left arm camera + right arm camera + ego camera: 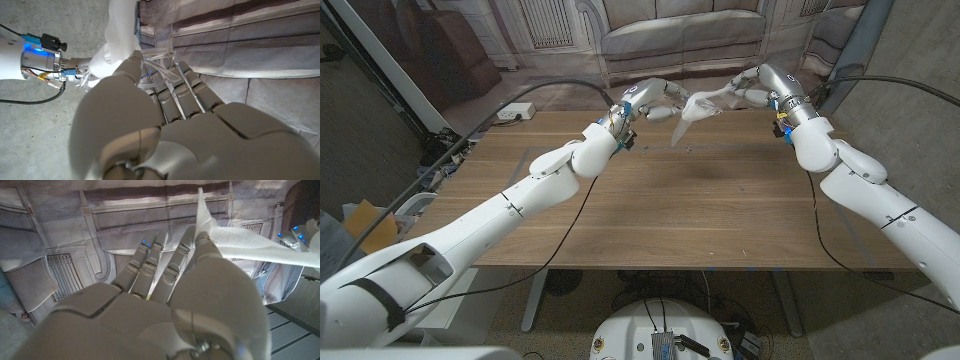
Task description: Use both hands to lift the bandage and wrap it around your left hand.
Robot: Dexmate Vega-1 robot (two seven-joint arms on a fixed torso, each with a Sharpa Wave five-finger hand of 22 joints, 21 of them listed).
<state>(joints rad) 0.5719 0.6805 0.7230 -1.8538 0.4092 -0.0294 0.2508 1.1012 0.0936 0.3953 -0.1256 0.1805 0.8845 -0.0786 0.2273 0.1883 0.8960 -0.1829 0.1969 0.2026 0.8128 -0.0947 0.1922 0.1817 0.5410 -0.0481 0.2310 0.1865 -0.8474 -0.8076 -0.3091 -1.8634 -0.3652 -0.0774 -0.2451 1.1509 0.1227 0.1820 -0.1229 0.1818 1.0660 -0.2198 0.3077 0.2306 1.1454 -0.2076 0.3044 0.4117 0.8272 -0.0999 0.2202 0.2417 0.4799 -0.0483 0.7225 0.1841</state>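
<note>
My two arms reach out over the table (700, 215) from its near corners and meet above its far edge, both hands raised off the wood. My left hand (650, 100) hangs over the far edge a little left of the middle, fingers pointing toward my right hand (752, 85), which is up at about the same height just right of the middle. The bandage (698, 108) stretches in the air between them, a thin white strip, clear of the table. My right hand pinches one end of it between thumb and fingers; in the right wrist view the strip (250, 247) runs taut away from my fingertips. In the left wrist view the bandage (120, 35) drapes over my left thumb side and my left fingers are curled onto it, so that hand holds it too. Behind the table hangs a printed backdrop (670, 35).
</note>
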